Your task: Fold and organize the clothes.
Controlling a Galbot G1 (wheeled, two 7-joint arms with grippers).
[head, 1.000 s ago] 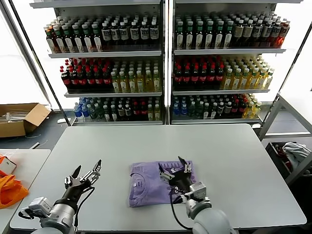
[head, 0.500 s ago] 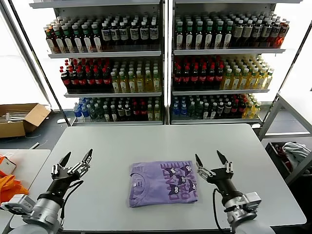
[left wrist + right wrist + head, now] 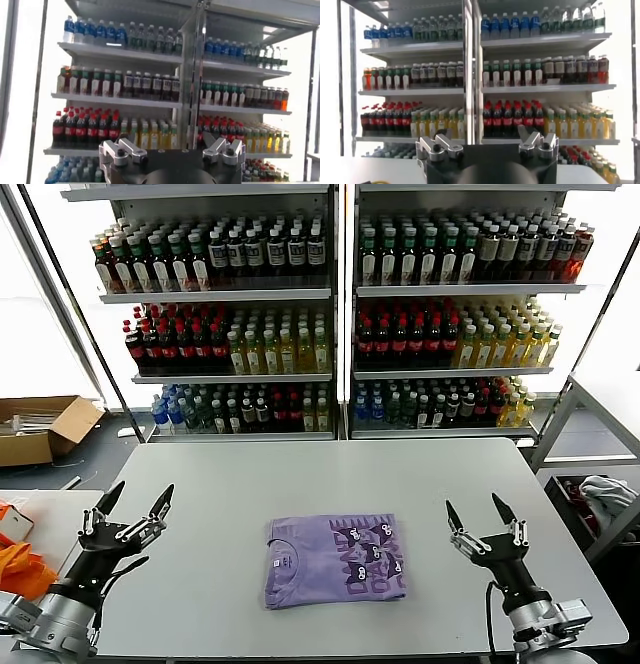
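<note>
Head view shows the lavender T-shirt (image 3: 335,559) lying folded into a neat rectangle on the grey worktop (image 3: 330,479), near the front edge and roughly midway across. Its collar and label face 9 o'clock, and the dark printed lettering sits on the half toward 3 o'clock. Nothing touches the shirt.

From the shirt, the right tool (image 3: 487,522) stands at about 3 o'clock, well apart from the fabric, over the worktop near the front right part. Its two dark pointed fingers (image 3: 452,517) are spread wide and point up and away from the robot, with nothing between them. The left tool (image 3: 133,505) stands at about 9 o'clock from the shirt, also well apart, over the worktop's left edge; its fingers are likewise spread wide and hold nothing. The shirt lies between the two tools.

Beyond the worktop, at 12 o'clock from the shirt, stand two shelving units (image 3: 340,314) filled with rows of bottled drinks in dark, red, yellow, green and clear colours. A cardboard box (image 3: 45,427) sits on the floor toward 10 o'clock. An orange fabric item (image 3: 20,572) lies on a second small table at the far left. A dark bin with white cloth (image 3: 600,494) is toward 2 o'clock, under a metal frame.

Both wrist views look straight at the drink shelves, with only the base of each tool's fingers showing.
</note>
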